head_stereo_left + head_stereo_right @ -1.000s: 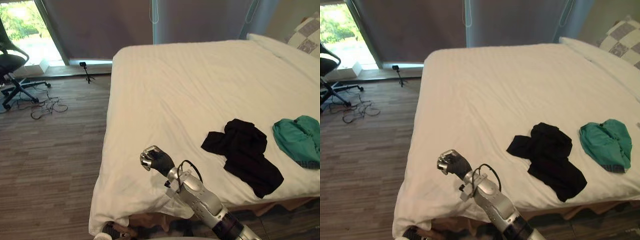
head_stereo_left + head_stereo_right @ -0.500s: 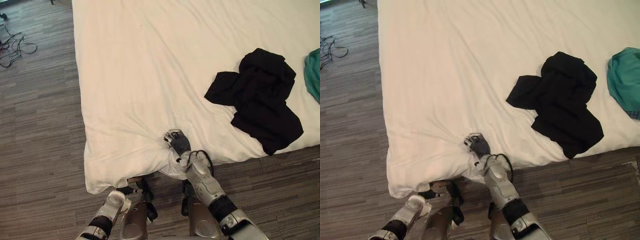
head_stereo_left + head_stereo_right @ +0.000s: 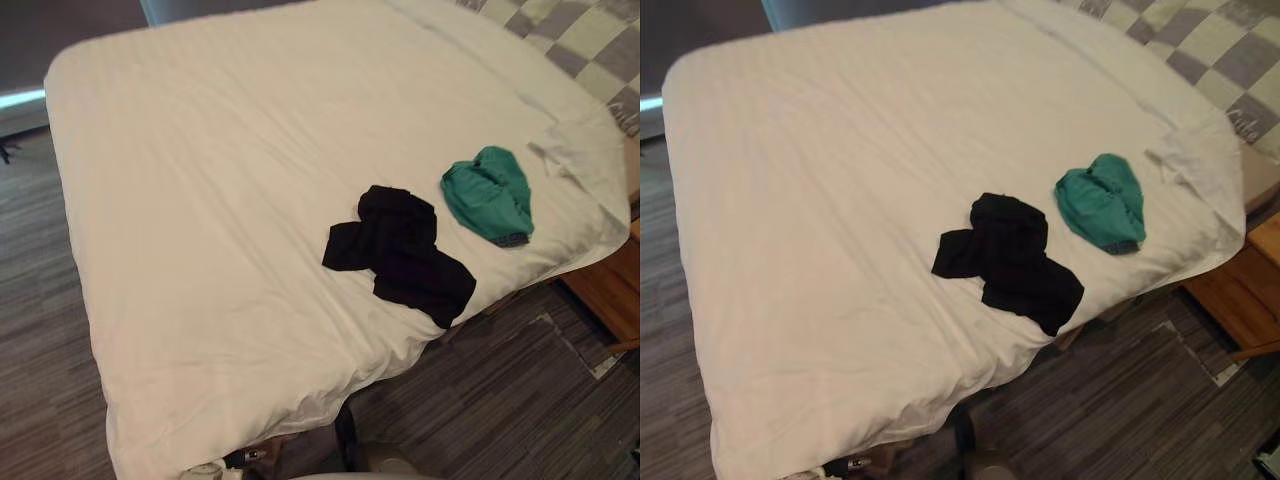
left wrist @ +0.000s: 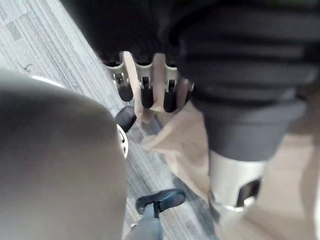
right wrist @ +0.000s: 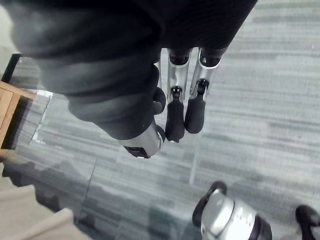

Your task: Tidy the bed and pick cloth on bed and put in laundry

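A crumpled black cloth [image 3: 400,252] lies on the white duvet [image 3: 200,200] near the bed's near edge. A green cloth [image 3: 488,195] lies just to its right, apart from it. My left hand [image 4: 145,90] hangs low beside the bed's beige base, fingers curled with its fabric bunched between them. My right hand [image 5: 182,112] hangs over the grey floor with straight fingers, holding nothing. Neither hand touches either cloth.
Checked pillows [image 3: 580,40] lie at the head of the bed, at the far right. The duvet's corner [image 3: 585,150] is folded back there. A wooden bedside table [image 3: 612,290] stands to the right of the bed. Grey plank floor [image 3: 500,400] runs along the near side.
The camera has swung towards the head of the bed. My right hand, shut on the duvet's edge half a second ago, has let go and dropped beside the bed.
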